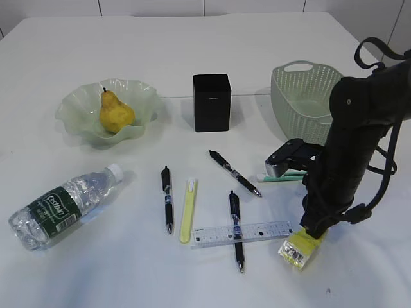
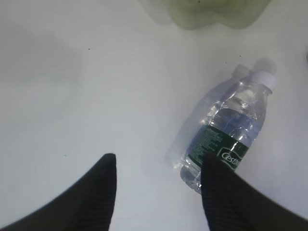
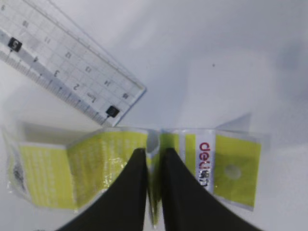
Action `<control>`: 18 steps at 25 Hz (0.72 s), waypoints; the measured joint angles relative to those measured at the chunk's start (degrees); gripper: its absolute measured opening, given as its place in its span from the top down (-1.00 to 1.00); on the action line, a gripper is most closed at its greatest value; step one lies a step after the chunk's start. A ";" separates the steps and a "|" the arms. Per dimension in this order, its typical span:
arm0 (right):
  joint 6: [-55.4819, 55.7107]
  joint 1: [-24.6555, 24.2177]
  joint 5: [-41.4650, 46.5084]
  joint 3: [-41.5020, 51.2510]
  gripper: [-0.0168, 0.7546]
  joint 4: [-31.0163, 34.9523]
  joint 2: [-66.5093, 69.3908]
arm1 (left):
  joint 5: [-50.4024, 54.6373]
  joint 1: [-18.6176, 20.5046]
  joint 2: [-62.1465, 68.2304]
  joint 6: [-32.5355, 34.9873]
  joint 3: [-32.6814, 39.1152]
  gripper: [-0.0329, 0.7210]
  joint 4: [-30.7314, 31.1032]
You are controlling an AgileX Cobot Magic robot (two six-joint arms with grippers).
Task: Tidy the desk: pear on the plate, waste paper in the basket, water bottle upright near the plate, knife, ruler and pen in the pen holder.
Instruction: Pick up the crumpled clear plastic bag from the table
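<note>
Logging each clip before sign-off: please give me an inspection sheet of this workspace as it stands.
Surface: white table, no spills seen.
Job's things: pear in plate; water bottle lying down; ruler under one pen; basket holds no paper; pen holder upright.
Clutter: two more pens, a yellow knife, a green-and-white stick.
Grippers: right gripper pinching waste paper; left gripper open, one finger over the bottle.
Cables: black loops on right arm.
Surroundings: white wall panels.

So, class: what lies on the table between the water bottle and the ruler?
In the exterior view, between the water bottle and the ruler lie a black pen and a pale yellow knife, side by side.
</note>
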 joint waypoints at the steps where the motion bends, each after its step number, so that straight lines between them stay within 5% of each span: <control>1: 0.26 0.00 0.00 0.00 0.81 0.00 0.00 | 0.00 0.00 0.00 0.00 0.00 -0.13 0.00; 9: 3.39 0.00 6.19 -1.57 0.92 0.00 0.23 | 0.00 0.00 0.00 0.00 0.00 -0.13 0.00; 18: 15.25 0.00 17.18 -15.54 0.92 0.00 0.36 | 0.00 0.00 0.00 0.00 0.00 -0.10 0.00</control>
